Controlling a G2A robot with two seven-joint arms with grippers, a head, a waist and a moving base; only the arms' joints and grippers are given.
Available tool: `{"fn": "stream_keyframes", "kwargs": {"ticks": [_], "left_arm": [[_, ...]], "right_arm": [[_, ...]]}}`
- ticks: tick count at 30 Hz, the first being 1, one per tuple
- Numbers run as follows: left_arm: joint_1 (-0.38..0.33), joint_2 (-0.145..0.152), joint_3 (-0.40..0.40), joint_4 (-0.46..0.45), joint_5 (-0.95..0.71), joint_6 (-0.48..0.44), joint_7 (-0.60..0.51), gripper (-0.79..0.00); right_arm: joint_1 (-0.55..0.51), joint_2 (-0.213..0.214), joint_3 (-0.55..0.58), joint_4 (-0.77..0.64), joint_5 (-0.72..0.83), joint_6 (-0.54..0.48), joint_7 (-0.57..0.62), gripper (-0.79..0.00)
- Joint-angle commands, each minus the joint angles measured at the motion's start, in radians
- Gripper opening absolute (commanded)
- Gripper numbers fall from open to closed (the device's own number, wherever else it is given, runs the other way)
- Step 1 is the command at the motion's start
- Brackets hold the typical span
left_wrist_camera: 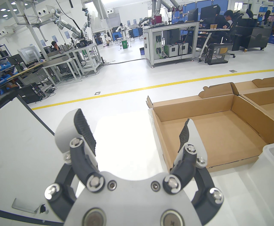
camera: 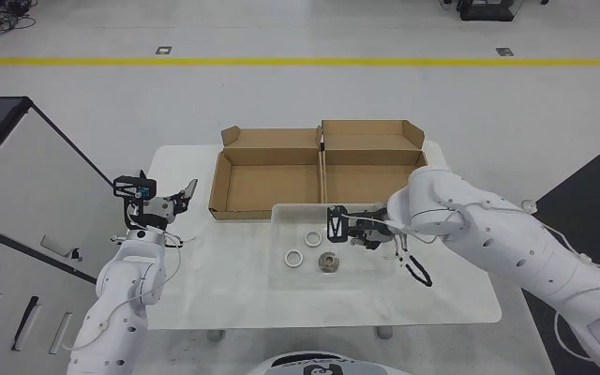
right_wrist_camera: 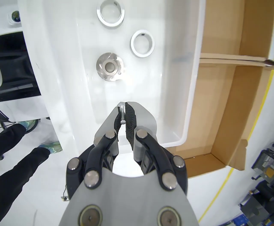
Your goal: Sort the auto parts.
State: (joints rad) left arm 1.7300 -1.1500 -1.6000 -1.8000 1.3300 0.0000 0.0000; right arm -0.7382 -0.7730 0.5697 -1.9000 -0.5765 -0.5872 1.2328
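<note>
My right gripper [right_wrist_camera: 122, 111] is shut on a small silver bolt [right_wrist_camera: 122, 114], held over the white plastic tray [right_wrist_camera: 193, 70]. In the tray lie a round metal flange [right_wrist_camera: 110, 67] and two silver rings [right_wrist_camera: 142, 44] [right_wrist_camera: 110, 13]. From above, the right gripper [camera: 336, 225] hangs over the tray [camera: 281, 212] beside the flange [camera: 327, 262] and rings [camera: 312, 238] [camera: 294, 258]. My left gripper [left_wrist_camera: 133, 128] is open and holds nothing, raised at the table's left side [camera: 178, 199], apart from the cardboard boxes.
Two open cardboard boxes [camera: 267, 184] [camera: 370, 169] stand side by side behind the tray, both bare inside. The left box [left_wrist_camera: 216, 132] lies just beyond my left gripper. A white panel [camera: 47, 197] stands left of the table.
</note>
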Motion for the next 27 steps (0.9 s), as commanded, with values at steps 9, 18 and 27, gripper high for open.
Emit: {"fn": "stream_keyframes", "kwargs": {"ticks": [9,18,27], "left_arm": [[0.0,0.0,0.0,0.0,0.0,0.0,0.0,0.0],[0.0,0.0,0.0,0.0,0.0,0.0,0.0,0.0],[0.0,0.0,0.0,0.0,0.0,0.0,0.0,0.0]], "right_arm": [[0.013,0.035,0.093,-0.057,0.128,-0.075,-0.075,-0.785],[0.106,0.022,0.083,0.059,0.13,-0.211,-0.211,-0.785],[0.228,-0.051,0.019,0.196,0.173,-0.285,-0.323,-0.785]]}}
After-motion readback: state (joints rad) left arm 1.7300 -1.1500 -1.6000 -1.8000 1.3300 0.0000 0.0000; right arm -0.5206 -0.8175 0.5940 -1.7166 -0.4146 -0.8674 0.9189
